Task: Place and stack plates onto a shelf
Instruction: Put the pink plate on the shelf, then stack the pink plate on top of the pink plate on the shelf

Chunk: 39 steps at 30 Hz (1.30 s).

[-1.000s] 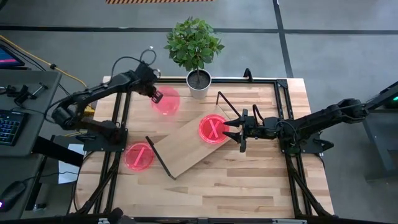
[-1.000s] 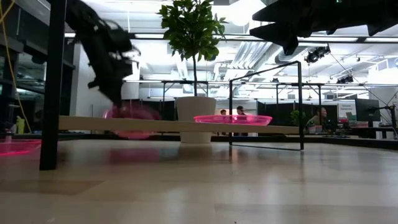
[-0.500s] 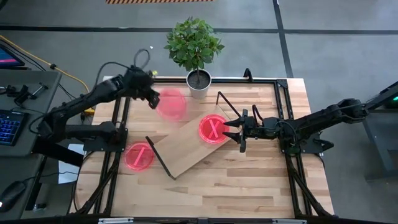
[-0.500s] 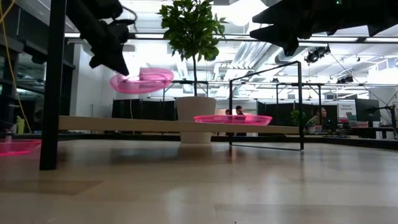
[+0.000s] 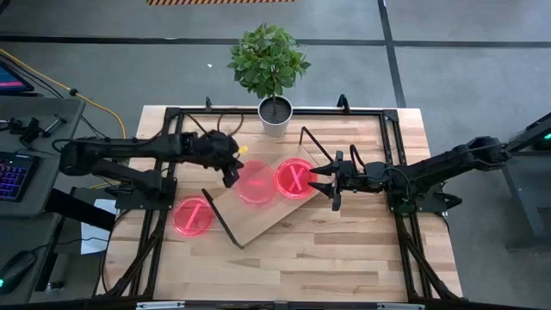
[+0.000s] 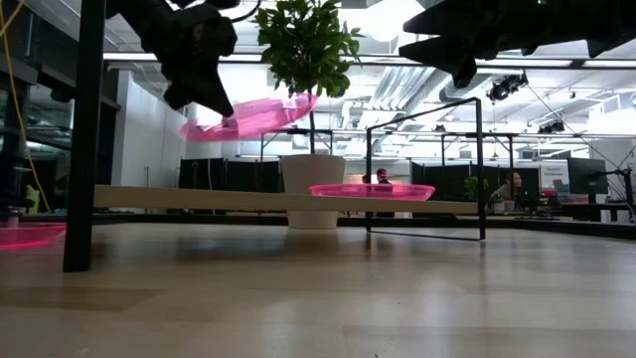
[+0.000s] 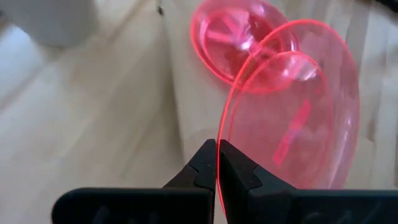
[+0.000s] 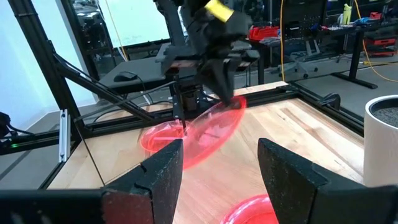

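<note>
Plant pot (image 5: 275,116) stands behind the shelf (image 5: 258,202); left gripper (image 5: 231,172) jaws pinch a tilted plate (image 5: 256,182), right gripper (image 5: 323,181) jaws wide.

No readable text, labels, brands or numbers anywhere in these views.

You see a leafy potted plant (image 5: 269,60) in a white pot (image 5: 275,116) at the table's (image 5: 344,250) far edge; a keyboard (image 5: 12,176) sits on a side desk (image 5: 39,129) left of the table
</note>
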{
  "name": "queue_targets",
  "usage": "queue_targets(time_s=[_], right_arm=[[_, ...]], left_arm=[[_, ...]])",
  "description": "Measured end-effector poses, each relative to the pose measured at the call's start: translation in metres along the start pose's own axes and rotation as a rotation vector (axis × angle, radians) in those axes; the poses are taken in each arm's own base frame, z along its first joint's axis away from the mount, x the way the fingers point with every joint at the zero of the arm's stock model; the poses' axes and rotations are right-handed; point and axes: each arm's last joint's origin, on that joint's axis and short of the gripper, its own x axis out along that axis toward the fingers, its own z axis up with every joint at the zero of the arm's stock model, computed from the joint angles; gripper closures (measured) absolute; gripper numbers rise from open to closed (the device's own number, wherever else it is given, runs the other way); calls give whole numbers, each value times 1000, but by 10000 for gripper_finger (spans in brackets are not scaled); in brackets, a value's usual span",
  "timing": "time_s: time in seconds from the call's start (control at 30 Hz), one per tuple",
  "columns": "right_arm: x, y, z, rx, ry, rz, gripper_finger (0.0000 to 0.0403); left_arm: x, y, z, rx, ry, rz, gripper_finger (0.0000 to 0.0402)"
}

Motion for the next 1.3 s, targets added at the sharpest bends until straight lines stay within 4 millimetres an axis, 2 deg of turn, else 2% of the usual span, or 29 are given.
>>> queue_targets(time_s=[0.37,0.7,0.97,1.07,1.17,1.3], right_arm=[[0,0,-2,15,20,-4,208],[0,0,-2,19,21,-4,208],[0,-1,-3,21,27,-5,208],[0,-1,-3,35,32,-6,208],[0,-1,-3,34,33,-6,208],[0,-1,-4,33,35,-6,208]], left_arm=[[46,-21,-18,7,196,-30,401],[66,-24,-22,41,232,-24,394],[63,-25,-18,70,210,-27,344],[57,-27,-10,111,222,-23,317],[43,-28,4,133,264,-1,294],[11,-26,20,140,296,108,276]])
